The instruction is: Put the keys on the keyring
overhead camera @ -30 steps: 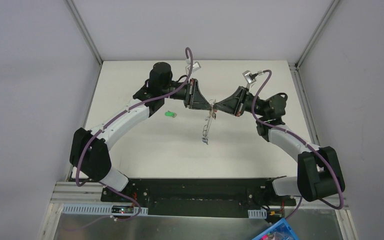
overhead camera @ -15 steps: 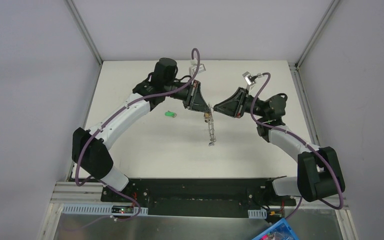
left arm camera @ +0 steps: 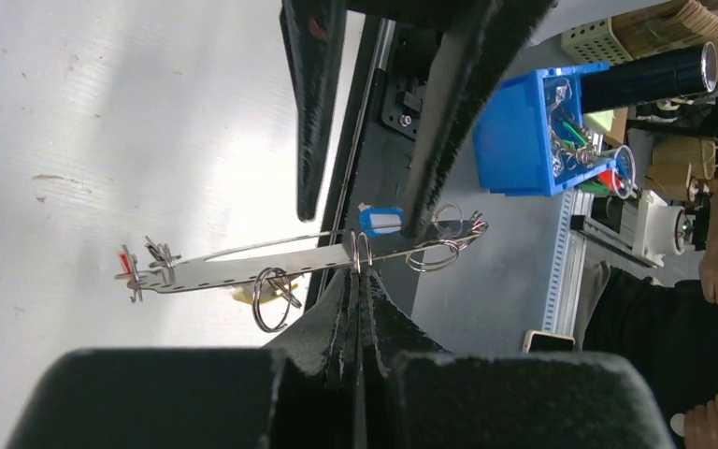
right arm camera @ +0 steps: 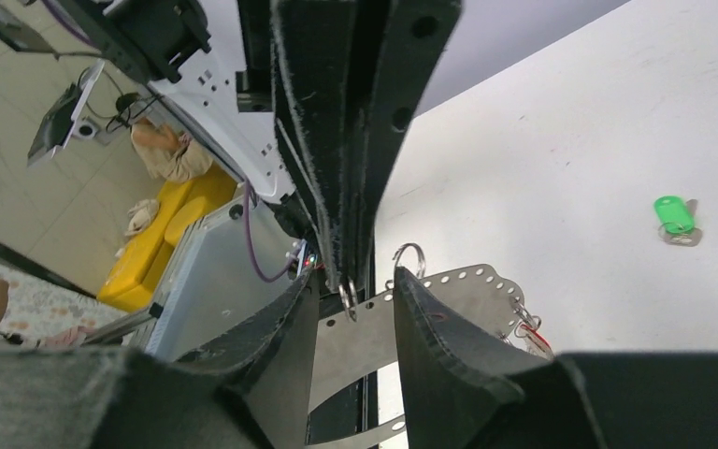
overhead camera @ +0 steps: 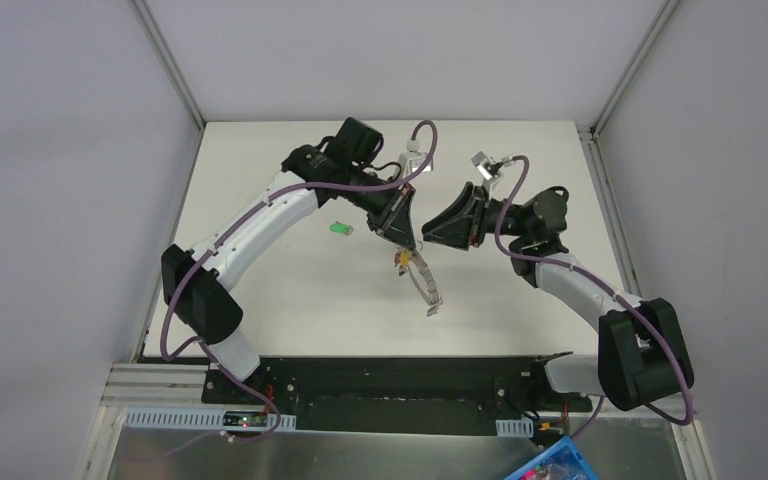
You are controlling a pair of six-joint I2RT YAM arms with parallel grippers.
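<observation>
1 perforated metal strip (left arm camera: 243,269) hangs pinched in the left gripper (left arm camera: 359,278); the right gripper (right arm camera: 357,285) gapes beside it.

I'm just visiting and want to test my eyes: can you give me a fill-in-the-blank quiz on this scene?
1. The one key lying loose on the table has a ___ head.
2. The tool clamped on the ringed metal strip belongs to the ___ arm.
3. The right tool is ___, a gap showing between its fingers.
4. Off the table, a ___ bin holds other small parts.
Missing words: green, left, open, blue.
</observation>
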